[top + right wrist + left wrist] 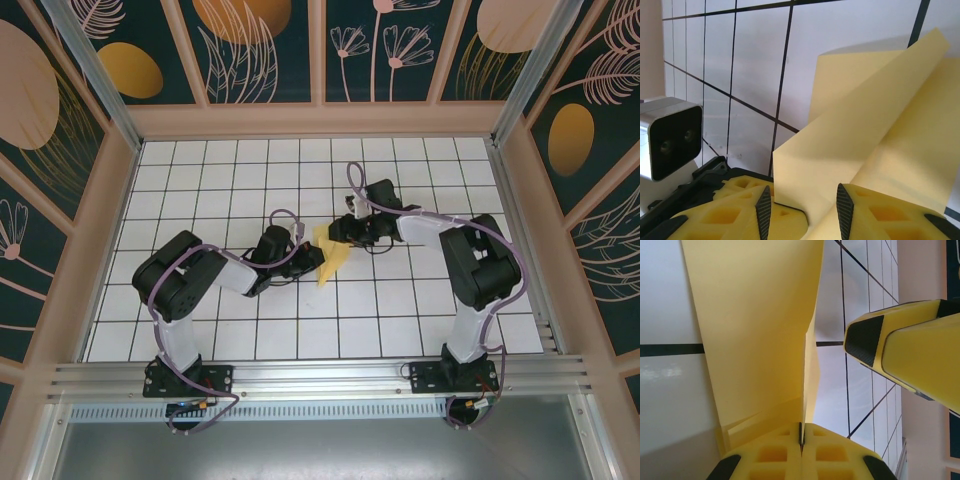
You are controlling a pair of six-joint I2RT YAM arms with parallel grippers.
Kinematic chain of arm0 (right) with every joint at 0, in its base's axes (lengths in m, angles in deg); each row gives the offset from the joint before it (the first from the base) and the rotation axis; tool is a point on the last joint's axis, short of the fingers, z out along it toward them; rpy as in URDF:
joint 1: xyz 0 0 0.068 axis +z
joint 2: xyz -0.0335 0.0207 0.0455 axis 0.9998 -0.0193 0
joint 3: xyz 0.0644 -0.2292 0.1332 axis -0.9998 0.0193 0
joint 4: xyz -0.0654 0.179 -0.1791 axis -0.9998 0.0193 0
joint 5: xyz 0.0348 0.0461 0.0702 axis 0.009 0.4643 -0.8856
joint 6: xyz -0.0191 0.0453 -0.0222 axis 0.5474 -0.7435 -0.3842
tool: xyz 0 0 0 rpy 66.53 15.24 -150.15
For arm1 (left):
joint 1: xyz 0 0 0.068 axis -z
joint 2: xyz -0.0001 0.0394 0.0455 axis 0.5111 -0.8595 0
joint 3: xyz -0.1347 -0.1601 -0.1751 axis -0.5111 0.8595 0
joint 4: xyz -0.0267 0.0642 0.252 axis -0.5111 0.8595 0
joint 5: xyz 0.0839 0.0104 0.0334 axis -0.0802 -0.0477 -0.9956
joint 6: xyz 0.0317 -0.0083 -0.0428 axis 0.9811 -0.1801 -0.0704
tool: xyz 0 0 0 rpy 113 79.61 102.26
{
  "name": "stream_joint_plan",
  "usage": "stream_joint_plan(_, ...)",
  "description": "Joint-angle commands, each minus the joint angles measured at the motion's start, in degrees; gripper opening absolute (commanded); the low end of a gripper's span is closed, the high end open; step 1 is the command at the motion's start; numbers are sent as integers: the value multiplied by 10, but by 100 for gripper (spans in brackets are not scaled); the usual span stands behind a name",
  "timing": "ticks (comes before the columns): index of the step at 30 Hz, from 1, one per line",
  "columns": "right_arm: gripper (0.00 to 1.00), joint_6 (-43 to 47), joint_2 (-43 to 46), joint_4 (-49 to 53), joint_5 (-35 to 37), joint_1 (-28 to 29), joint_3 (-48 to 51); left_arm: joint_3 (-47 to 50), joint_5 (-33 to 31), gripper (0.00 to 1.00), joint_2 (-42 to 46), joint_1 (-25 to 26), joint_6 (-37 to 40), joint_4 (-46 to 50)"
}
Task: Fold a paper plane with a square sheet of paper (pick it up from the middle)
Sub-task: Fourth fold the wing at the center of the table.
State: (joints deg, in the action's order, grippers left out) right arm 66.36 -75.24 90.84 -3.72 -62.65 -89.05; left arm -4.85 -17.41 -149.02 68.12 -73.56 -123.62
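The square sheet of paper (333,262) is pale yellow and folded, with angled edges. It lies on the grid floor between the two arms. My left gripper (310,260) is shut on its lower edge. In the left wrist view the sheet (755,330) rises from the pinched jaws of that gripper (801,432) in two layers that meet at a crease. My right gripper (342,233) is at the sheet's upper end. In the right wrist view a folded flap of the sheet (865,125) lies between the parted fingers of the right gripper (801,207), which stands open.
One right fingertip (890,340) hangs close beside the sheet in the left wrist view. The left arm's wrist camera (670,140) sits just left of my right fingers. A white grid floor (400,310) is walled by a wooden frame (320,120).
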Motion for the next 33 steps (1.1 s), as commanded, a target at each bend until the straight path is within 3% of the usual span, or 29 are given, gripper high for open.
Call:
stream_joint_plan(1, 41, -8, -5, -10, -18, -1, 12, -5, 14, 0, -13, -5, 12, -32)
stream_joint_plan(18, 40, 0, -68, 27, 18, 3, -16, -3, 13, 0, -24, -5, 13, -41)
stream_joint_plan(22, 42, -5, -73, 40, 47, 7, -16, -1, 14, 16, -23, -5, 12, -42)
stream_joint_plan(25, 43, -14, -74, 41, 54, 11, -14, 2, 11, 19, -21, -5, 16, -35)
stream_joint_plan(33, 43, -28, -70, 35, 51, 21, -13, -8, 13, 12, -33, -1, 24, -21)
